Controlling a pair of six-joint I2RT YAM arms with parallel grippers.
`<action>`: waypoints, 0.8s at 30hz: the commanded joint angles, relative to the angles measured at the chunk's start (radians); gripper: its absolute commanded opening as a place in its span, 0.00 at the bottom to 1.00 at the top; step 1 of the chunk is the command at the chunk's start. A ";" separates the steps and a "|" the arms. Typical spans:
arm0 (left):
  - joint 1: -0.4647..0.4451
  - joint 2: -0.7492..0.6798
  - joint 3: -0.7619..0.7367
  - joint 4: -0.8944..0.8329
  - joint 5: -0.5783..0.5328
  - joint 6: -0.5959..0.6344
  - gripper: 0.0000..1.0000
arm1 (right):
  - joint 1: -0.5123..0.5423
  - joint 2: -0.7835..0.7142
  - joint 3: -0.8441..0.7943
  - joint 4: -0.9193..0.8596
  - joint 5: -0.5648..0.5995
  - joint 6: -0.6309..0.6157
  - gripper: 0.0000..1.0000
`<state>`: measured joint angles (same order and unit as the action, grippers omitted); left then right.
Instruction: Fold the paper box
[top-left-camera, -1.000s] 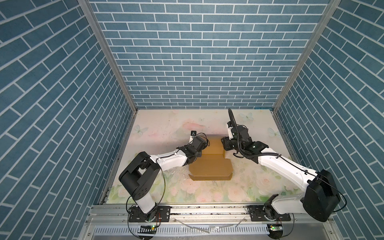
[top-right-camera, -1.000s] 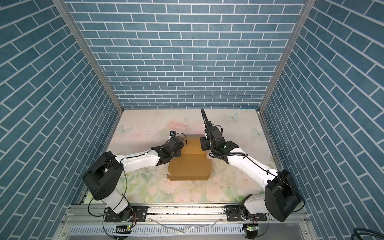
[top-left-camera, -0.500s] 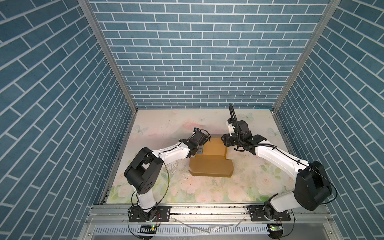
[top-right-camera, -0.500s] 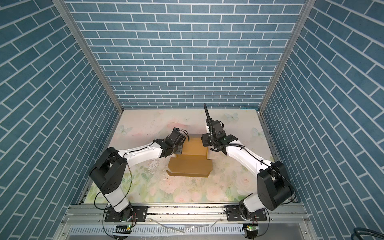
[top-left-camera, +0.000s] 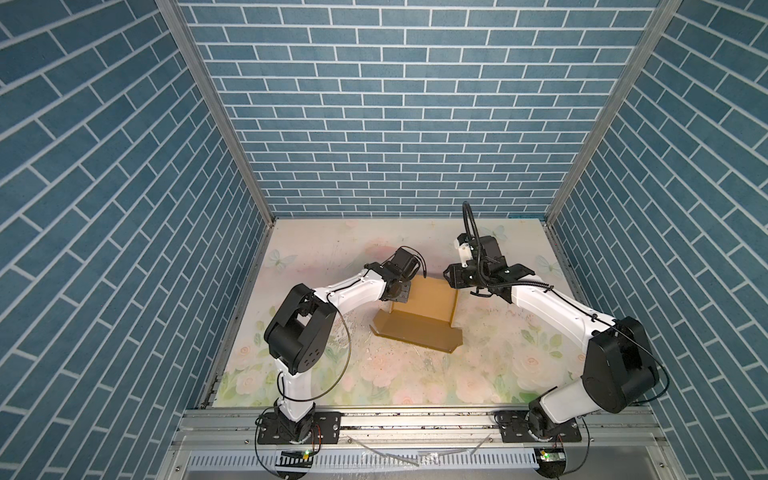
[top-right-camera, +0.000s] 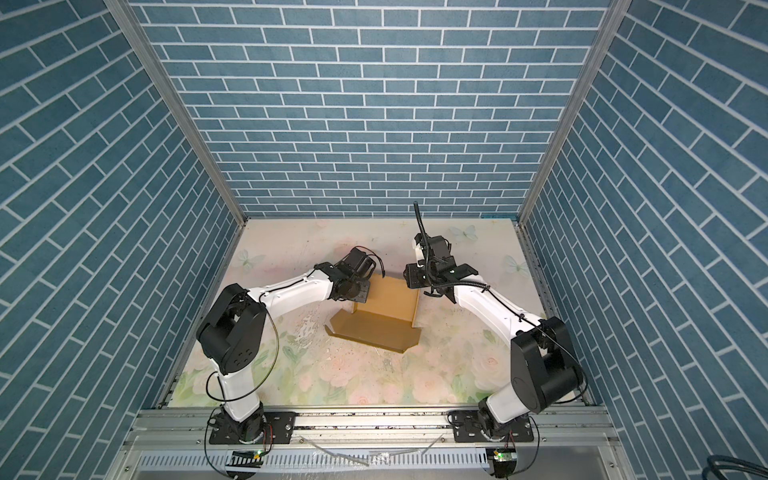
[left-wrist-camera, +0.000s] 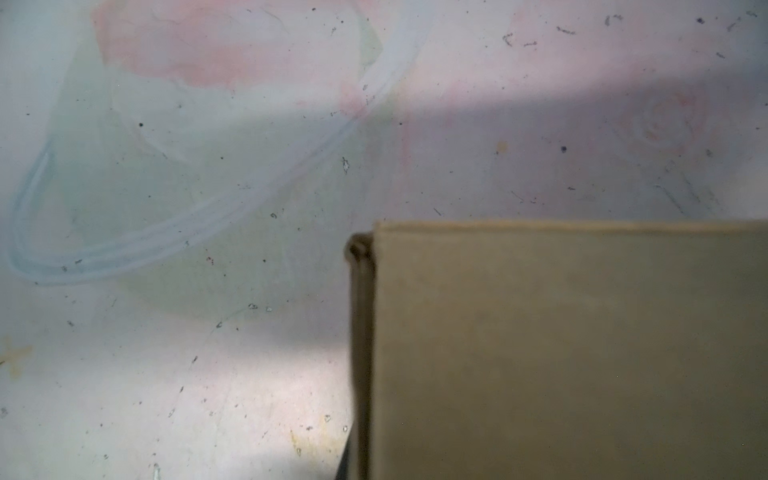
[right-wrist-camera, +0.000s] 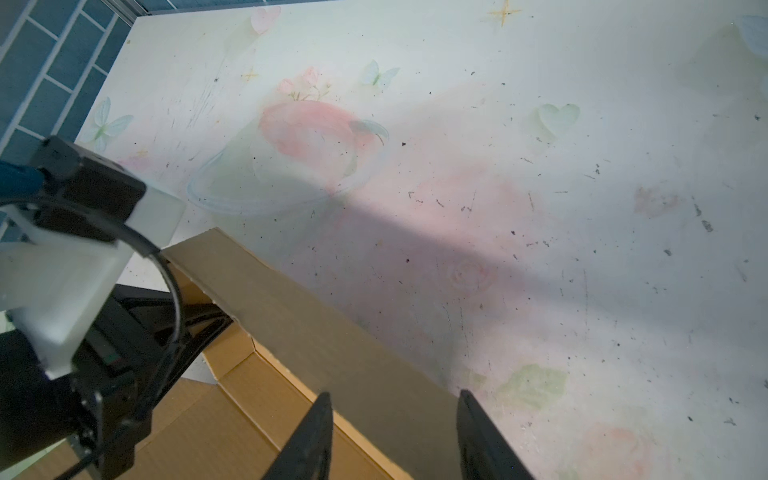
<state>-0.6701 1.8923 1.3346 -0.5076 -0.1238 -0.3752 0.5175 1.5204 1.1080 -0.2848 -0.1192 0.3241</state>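
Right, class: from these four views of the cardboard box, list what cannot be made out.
Left wrist view: paper box blurred, cut by the frame edge; no fingers show.
Both top views: left gripper small and dark; its hold unreadable.
Right wrist view: right gripper straddles the box wall; contact unclear.

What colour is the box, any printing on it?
The paper box is plain brown, unprinted; shows best in a top view.

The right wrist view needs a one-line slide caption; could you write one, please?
Right gripper open astride a raised wall of the paper box, left gripper at its other end.
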 joint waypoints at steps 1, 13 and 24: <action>-0.003 0.101 -0.031 -0.171 0.121 0.028 0.00 | -0.015 0.022 0.045 0.003 -0.034 -0.018 0.49; 0.013 0.155 0.032 -0.221 0.143 0.054 0.00 | -0.036 0.070 0.036 0.051 -0.073 -0.010 0.48; 0.022 0.147 0.066 -0.241 0.114 0.057 0.12 | -0.051 0.080 -0.001 0.090 -0.083 0.001 0.48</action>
<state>-0.6525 2.0159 1.4067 -0.6579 -0.0021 -0.3248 0.4736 1.5940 1.1080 -0.2199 -0.1886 0.3248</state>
